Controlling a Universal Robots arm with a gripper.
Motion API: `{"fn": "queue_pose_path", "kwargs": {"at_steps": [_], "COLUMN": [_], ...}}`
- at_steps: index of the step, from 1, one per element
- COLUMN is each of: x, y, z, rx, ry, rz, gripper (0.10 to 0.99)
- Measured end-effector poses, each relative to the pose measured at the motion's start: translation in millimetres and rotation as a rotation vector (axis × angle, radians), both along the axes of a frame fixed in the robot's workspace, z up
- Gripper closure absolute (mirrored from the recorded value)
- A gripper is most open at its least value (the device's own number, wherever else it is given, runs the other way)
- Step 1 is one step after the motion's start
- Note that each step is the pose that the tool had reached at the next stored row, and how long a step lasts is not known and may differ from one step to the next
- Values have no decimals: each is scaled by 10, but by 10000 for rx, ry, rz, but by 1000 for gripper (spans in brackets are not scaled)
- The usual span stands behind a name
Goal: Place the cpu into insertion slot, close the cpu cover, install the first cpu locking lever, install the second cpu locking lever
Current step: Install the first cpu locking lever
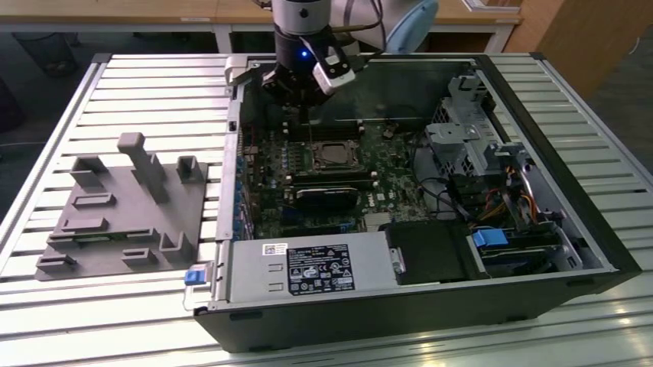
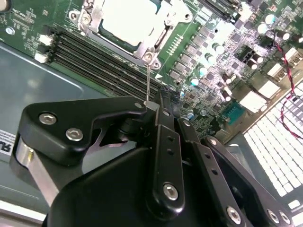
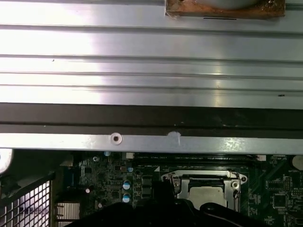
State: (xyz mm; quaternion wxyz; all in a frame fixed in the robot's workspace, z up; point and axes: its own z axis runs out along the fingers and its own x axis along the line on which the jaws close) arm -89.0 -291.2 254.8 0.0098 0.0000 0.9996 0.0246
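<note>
Closest to the exterior camera is the black wall of an open computer case (image 1: 408,325). It lies on its side on a table (image 1: 571,336) of pale metal slats. Just behind that wall sits the grey power supply (image 1: 290,269). To the exterior view's left of the case, apart from it on the slats, lies a grey moulded fixture (image 1: 122,210) with upright posts.

Deeper in the case is the green motherboard (image 1: 393,180). A black heatsink (image 1: 326,200) lies on it, and beyond that is the insertion slot (image 1: 329,155). The cpu (image 2: 128,19) sits in the slot, its dull silver top showing through the window of the cpu cover (image 2: 90,21). The cover lies flat over it in both wrist views. Long black memory slots (image 2: 94,59) run beside the socket.

A thin locking lever (image 2: 147,80) rises from a corner of the cover frame to the tips of the gripper (image 2: 158,101). The fingers are drawn together there and pinch the lever's end. In the exterior view the gripper (image 1: 303,103) hangs over the far end of the case, above the board.

Beyond the case the slats run on to the table's far edge. Behind it stand wooden desks (image 1: 133,11) and a dark floor.
</note>
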Motion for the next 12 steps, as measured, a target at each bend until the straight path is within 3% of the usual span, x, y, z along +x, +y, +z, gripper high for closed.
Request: {"fn": "queue_pose_path", "kwargs": {"at_steps": [12], "x": [107], "y": [0], "z": [-11], "rx": [0], "ry": [2], "rz": [1], "gripper": [980]}}
